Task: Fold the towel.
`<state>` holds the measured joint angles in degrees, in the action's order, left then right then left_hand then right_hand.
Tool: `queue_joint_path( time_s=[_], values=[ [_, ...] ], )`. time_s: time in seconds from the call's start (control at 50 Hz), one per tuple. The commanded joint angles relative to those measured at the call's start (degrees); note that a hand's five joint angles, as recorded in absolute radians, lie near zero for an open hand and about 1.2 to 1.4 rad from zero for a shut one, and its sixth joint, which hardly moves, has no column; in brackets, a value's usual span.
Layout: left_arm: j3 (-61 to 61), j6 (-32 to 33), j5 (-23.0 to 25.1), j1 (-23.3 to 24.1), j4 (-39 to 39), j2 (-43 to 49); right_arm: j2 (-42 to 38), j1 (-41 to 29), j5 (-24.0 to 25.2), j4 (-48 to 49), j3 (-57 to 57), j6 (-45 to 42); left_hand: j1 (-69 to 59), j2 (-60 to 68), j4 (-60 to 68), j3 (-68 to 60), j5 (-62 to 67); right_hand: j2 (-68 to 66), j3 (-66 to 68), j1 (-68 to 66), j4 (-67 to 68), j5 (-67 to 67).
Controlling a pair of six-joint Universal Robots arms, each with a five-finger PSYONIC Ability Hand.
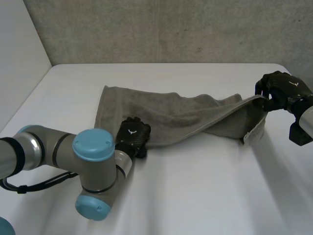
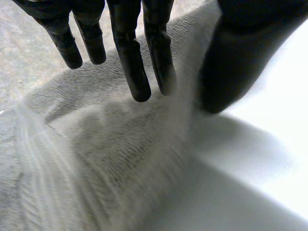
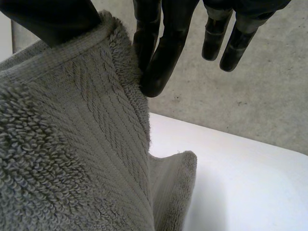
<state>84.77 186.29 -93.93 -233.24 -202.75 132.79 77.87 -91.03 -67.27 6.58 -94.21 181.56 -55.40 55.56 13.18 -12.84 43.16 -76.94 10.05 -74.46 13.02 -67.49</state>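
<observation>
A grey towel (image 1: 181, 115) lies stretched across the table, rumpled into a long band. My left hand (image 1: 133, 136) rests on its near edge, toward the left end. In the left wrist view its fingers (image 2: 137, 67) reach down straight onto the towel (image 2: 120, 159), with the thumb (image 2: 231, 57) apart beside the cloth's edge; the hand is open. My right hand (image 1: 281, 90) holds the towel's right end lifted off the table. In the right wrist view a finger (image 3: 161, 53) and the thumb (image 3: 53, 19) pinch the towel's hem (image 3: 72, 144), and the cloth hangs below them.
The white table (image 1: 195, 196) has free room in front of the towel. A grey concrete wall (image 1: 171, 29) stands behind it. My left arm's elbow (image 1: 93, 161) sits over the near left. A paler grey hem hangs at the towel's right end.
</observation>
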Motion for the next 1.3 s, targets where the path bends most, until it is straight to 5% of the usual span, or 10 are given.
queue_joint_path(
  time_s=[0.02,0.14,0.48,0.56,0.72,0.84,0.98,1.06,1.18,1.3],
  values=[
    [1.6,0.5,-0.3,-3.2,2.4,-3.7,0.0,0.8,0.3,-0.2,0.3,-0.1,-2.6,2.4,-3.2,2.8,4.8,-3.1,-0.1,-5.5,-3.0,-2.5],
    [4.8,0.5,0.5,-8.1,3.7,-6.1,0.0,0.8,0.6,-1.4,0.3,-0.4,0.6,-0.8,-3.2,2.8,1.6,-3.1,-0.1,-5.5,-3.0,-2.5],
    [8.9,1.3,1.0,-11.5,5.4,-9.8,2.6,0.9,4.3,-5.4,-2.4,-3.3,-2.6,2.4,-3.2,2.8,4.8,-3.1,-0.1,-5.5,-3.0,-2.5],
    [11.4,2.6,7.0,-14.6,7.7,-14.6,2.9,0.9,5.7,-6.5,-3.1,-6.6,-23.3,23.2,-3.2,2.8,25.6,-3.1,-0.1,-5.5,-3.0,-2.5],
    [6.7,4.8,12.5,-18.1,11.8,-15.8,0.1,0.0,7.1,-11.1,-0.7,-13.8,-24.6,24.4,-3.2,2.8,26.8,-3.1,-0.1,-5.5,-3.0,-2.5],
    [-1.8,7.3,12.6,-18.9,15.7,-14.3,-10.9,-1.8,9.1,-23.7,12.8,-23.6,-24.6,24.4,-3.2,2.8,26.8,-3.1,-0.1,-5.5,-3.0,-2.5],
    [-20.7,16.2,15.8,-20.2,15.6,-9.0,-20.9,-6.6,4.0,-33.2,36.0,-34.4,-24.6,24.4,-3.2,2.8,26.8,-3.1,-0.1,-5.5,-3.0,-2.5],
    [-29.5,20.9,17.5,-19.3,3.9,-7.9,-23.6,-12.0,-6.1,-21.9,52.2,-36.8,-24.6,24.4,-3.2,2.8,26.8,-3.1,-0.1,-5.5,-3.0,-2.5],
    [-33.7,22.4,16.8,-18.8,-13.5,-14.6,-12.6,-14.0,-16.1,5.7,52.0,-36.5,-24.6,24.4,-3.2,2.8,26.8,-3.1,-0.1,-5.5,-3.0,-2.5],
    [-29.8,18.5,18.2,-20.0,-14.6,-21.3,-5.5,-15.0,-9.6,9.2,43.3,-36.5,-24.6,24.4,-3.2,2.8,26.8,-3.1,-0.1,-5.5,-3.0,-2.5]
  ],
)
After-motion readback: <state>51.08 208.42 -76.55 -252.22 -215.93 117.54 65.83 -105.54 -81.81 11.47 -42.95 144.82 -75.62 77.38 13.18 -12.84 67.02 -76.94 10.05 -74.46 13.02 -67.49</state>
